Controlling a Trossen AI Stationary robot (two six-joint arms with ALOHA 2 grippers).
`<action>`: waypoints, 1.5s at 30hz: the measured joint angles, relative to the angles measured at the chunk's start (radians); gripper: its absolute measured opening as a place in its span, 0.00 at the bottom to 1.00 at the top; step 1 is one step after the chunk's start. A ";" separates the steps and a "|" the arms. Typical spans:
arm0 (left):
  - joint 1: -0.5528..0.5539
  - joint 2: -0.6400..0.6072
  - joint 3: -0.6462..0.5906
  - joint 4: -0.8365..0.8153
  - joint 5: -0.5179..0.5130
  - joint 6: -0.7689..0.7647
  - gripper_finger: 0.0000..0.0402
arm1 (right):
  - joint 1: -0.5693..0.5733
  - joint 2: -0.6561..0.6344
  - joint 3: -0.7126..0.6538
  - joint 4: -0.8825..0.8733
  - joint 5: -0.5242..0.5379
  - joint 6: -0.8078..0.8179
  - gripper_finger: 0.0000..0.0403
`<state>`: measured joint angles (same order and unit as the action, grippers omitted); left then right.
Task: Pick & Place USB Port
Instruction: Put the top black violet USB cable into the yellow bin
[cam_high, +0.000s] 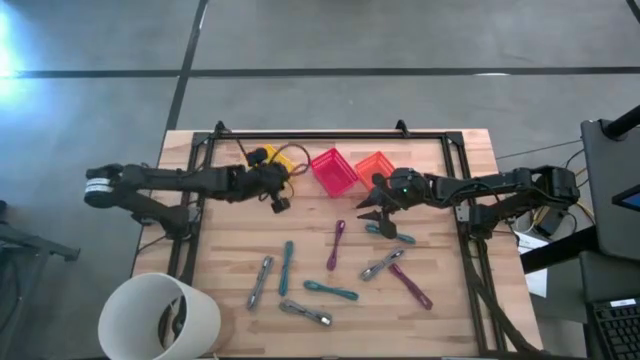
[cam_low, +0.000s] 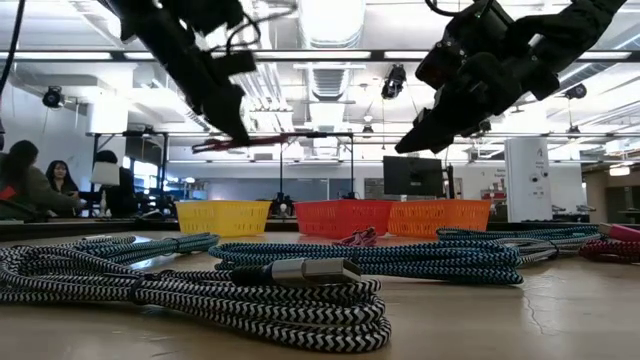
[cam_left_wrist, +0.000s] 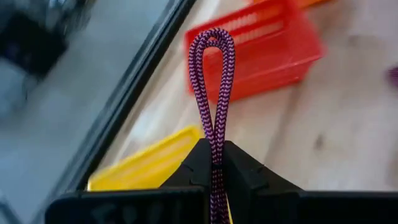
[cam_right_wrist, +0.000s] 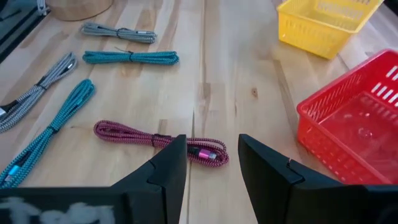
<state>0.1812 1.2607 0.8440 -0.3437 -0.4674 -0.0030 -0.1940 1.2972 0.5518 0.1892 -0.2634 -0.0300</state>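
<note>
My left gripper (cam_high: 278, 200) is shut on a purple-and-black braided USB cable (cam_left_wrist: 212, 74) and hangs above the table beside the yellow basket (cam_high: 265, 158). The pink-red basket (cam_high: 333, 170) and the orange basket (cam_high: 375, 165) stand in a row to its right. My right gripper (cam_high: 372, 212) stands open above the boards, in front of the orange basket. In its wrist view a coiled magenta cable (cam_right_wrist: 158, 140) lies flat on the table ahead of the open fingers (cam_right_wrist: 211, 155), untouched. My left gripper pinches the folded cable between its two fingers, both strands side by side (cam_left_wrist: 214, 134). The bend of the fold (cam_left_wrist: 212, 37) sticks out past the fingertips as a narrow loop. The rest of the cable runs on between the fingers.
Several bundled cables, teal (cam_high: 287, 265), grey (cam_high: 260, 282) and magenta (cam_high: 410, 285), lie spread over the near half of the table. A white bucket (cam_high: 160, 315) stands at the near left corner. A black frame (cam_high: 300, 136) runs along the far edge.
</note>
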 joint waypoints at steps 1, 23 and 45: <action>0.020 0.008 0.000 -0.007 0.002 -0.018 0.05 | 0.000 0.000 0.000 0.004 0.000 -0.001 0.34; 0.166 0.110 0.011 -0.226 -0.127 0.302 0.05 | 0.000 0.000 0.000 0.012 0.000 -0.006 0.33; 0.218 0.287 0.002 -0.244 -0.224 0.335 0.10 | 0.000 0.000 0.000 0.078 -0.001 0.008 0.35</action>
<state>0.3992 1.5477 0.8455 -0.5874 -0.6918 0.3317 -0.1940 1.2972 0.5522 0.2674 -0.2642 -0.0219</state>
